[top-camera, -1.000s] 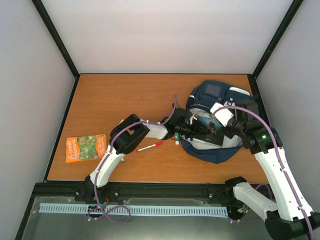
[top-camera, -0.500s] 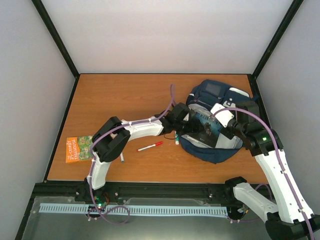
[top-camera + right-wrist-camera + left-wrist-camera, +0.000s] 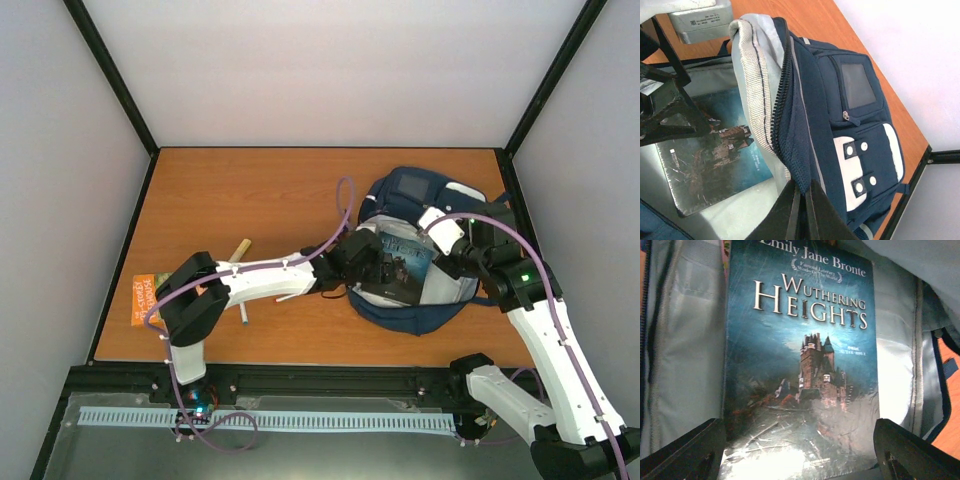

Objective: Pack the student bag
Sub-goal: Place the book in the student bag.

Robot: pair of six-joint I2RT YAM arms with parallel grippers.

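An orange booklet lies at the left edge of the bench, partly under the left arm's elbow. Near it are a tan stick and a thin pen, too small to make out.

The left arm reaches right across the bench into the bag. The left tool is spread wide, one finger at each near corner of a book. Whether the fingers touch the cover cannot be told. The book lies flat on the pale grey lining with its blue castle cover up, titled "Wuthering Heights". Its top edge is cut off in the left wrist view, its near end is washed out by glare, and the small print is blurred.

The bag lies on the right side of the bench, close to the far right corner, with its mouth gaping toward the left arm. It is navy. A zip runs along the opened edge, with dark mesh beside it. The front pocket has a dark window panel and white patches with studs.

The right tool is pressed together, pinching the bag's raised rim. The right arm covers part of the bag's right side from above.
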